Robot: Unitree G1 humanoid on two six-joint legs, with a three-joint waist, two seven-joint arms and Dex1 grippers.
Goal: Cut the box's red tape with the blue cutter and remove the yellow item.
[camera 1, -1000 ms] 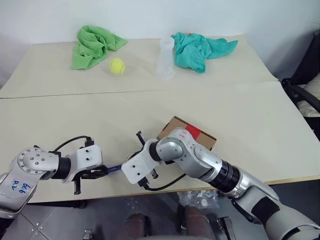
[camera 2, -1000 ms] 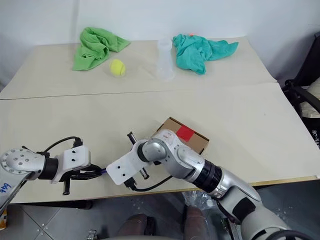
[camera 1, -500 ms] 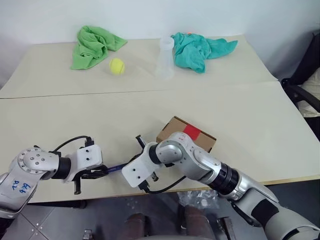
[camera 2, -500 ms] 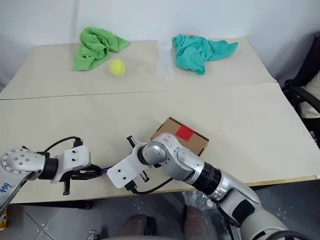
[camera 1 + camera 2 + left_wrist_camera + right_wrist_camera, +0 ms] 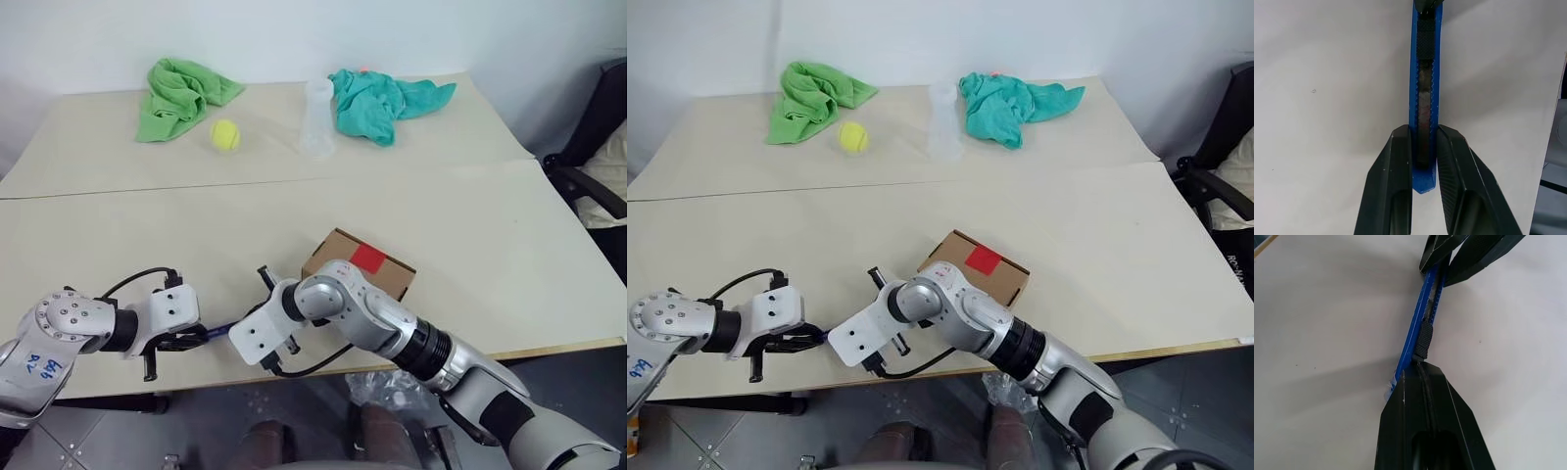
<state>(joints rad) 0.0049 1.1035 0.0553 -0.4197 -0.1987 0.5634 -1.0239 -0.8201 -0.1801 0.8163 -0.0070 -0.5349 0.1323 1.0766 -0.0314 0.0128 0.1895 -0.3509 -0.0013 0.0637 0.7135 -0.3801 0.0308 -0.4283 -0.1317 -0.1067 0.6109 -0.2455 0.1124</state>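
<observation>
- Beige tabletop (image 5: 470, 245) carries the box (image 5: 358, 266), well behind both fingers.
- Left fingers (image 5: 1422, 161) clamp the cutter (image 5: 1423, 93)'s butt.
- Right fingers (image 5: 1422, 382), pressed together, meet its slider end.
- Cutter looks light, stiff, slim; best gripped mid-body.

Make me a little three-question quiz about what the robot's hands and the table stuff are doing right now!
1. True or false: the left gripper is shut on the blue cutter.
2. Which lies nearest the green cloth? A) tennis ball B) box C) teal cloth
3. Fill in: the red tape sits on the box's ____.

Key
1. True; the right gripper, shut, has its tips at the cutter's other end.
2. A
3. lid, which is closed.
</observation>
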